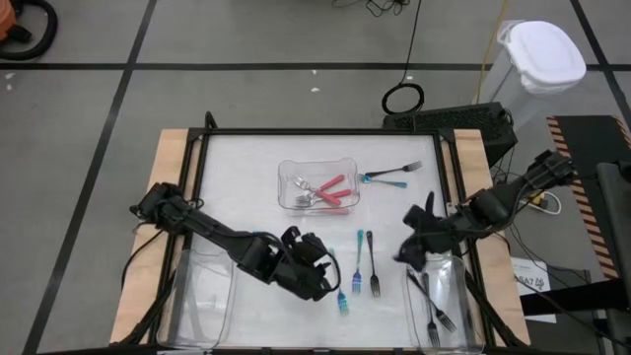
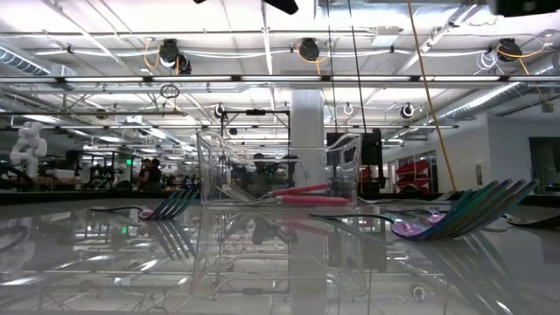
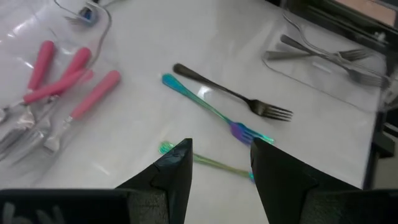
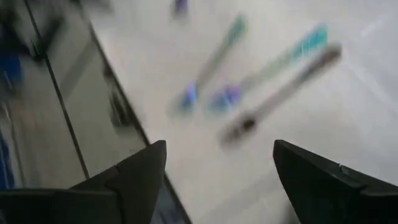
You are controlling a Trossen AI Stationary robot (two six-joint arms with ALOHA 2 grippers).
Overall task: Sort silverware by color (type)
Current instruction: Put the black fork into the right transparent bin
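A white table top (image 1: pixel 256 168) inside a dark frame is seen from above, with grey tiled floor around it. Toward twelve o'clock of the table's centre stands the clear tray (image 1: pixel 317 185) with the pink-handled pieces (image 1: pixel 333 190); a teal fork (image 1: pixel 392 176) lies just beside it at about one o'clock. Near five o'clock a second tray (image 1: pixel 444 311) holds dark grey forks (image 1: pixel 434 304).

Between the arms lie a teal fork (image 1: pixel 359 258), a dark grey fork (image 1: pixel 373 266) just beside it, and another teal piece (image 1: pixel 342 301) at six o'clock. The left gripper (image 1: pixel 317 268) hovers just beside that last piece with its fingers (image 3: pixel 177 171) apart and nothing between them; in the left wrist view the teal piece (image 3: pixel 205 160) lies across the gap. The right gripper (image 1: pixel 419 242) is held wide open and empty near four o'clock, by the grey-fork tray.

The step in hand is judged to be the pickup of the teal piece. The fingers should be lowered so the slim handle is straddled squarely, then closed gently near its middle, so the piece is not skidded or tipped on the slick surface. The neighbouring forks should be left undisturbed.
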